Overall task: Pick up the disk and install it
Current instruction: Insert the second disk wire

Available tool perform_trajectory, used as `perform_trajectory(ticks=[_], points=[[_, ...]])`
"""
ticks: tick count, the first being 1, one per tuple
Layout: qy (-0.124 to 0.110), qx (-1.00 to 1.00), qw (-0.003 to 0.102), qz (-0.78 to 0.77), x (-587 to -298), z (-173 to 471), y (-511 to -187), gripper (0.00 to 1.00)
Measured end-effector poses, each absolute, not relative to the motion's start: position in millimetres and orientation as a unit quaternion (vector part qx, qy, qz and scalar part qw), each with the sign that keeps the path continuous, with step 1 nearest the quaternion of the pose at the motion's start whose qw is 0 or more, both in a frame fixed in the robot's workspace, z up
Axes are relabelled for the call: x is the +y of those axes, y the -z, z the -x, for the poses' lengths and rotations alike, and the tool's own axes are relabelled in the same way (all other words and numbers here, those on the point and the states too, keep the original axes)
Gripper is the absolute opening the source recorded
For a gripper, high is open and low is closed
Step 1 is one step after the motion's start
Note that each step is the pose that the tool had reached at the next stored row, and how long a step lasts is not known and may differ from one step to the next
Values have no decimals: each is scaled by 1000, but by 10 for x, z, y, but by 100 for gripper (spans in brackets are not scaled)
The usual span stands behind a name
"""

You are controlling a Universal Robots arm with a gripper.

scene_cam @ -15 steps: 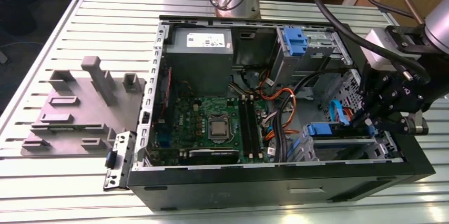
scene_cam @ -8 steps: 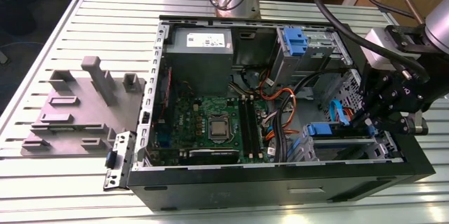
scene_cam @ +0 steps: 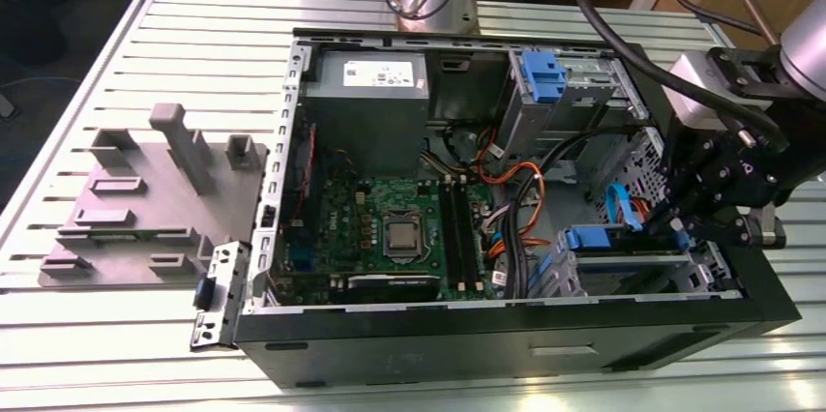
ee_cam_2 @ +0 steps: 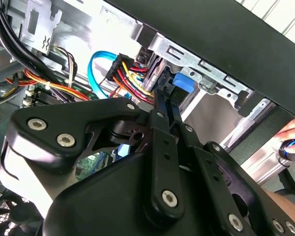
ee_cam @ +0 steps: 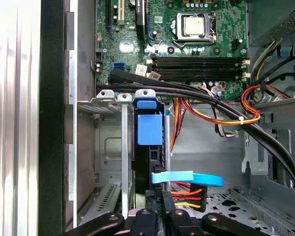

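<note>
The disk (ee_cam: 148, 147), a flat dark slab seen edge-on with a blue plastic rail and tab on its side, stands upright in the grey sheet-metal drive cage (ee_cam: 110, 142) at the lower front corner of the open black computer case (scene_cam: 516, 335). In the exterior view its blue tab (scene_cam: 597, 238) shows just beside my claw. Red, yellow and orange power wires (ee_cam: 189, 196) and a flat light-blue data cable (ee_cam: 187, 178) meet the disk's near end.

Around it lie the green circuit board (scene_cam: 387, 228) with a square silver processor (ee_cam: 193, 25) and long black memory slots (ee_cam: 196, 61), thick black cables (ee_cam: 187, 91) and a grey power-supply box (scene_cam: 368, 93) with a white sticker.

The case rests on a ribbed aluminium worktop (scene_cam: 130, 335), beside a grey moulded fixture block (scene_cam: 142, 199). In the second wrist view a person's hand (ee_cam_2: 292, 140) shows at the edge.

My claw (ee_cam: 160, 209), black jointed metal with silver screws, sits at the disk's near end, fingers drawn close on either side of its edge; I cannot tell whether they are truly clamping it.
</note>
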State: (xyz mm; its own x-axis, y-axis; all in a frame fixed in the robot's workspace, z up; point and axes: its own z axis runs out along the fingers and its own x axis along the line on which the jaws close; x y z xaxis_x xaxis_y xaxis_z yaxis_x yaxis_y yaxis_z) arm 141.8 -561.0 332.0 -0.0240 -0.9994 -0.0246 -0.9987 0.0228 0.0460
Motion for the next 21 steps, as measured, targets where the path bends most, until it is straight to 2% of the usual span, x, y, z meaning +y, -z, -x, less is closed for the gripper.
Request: perform_trajectory(ticks=[21], points=[[24, -701, 8, -713, -5603, -1419, -3367, 16]])
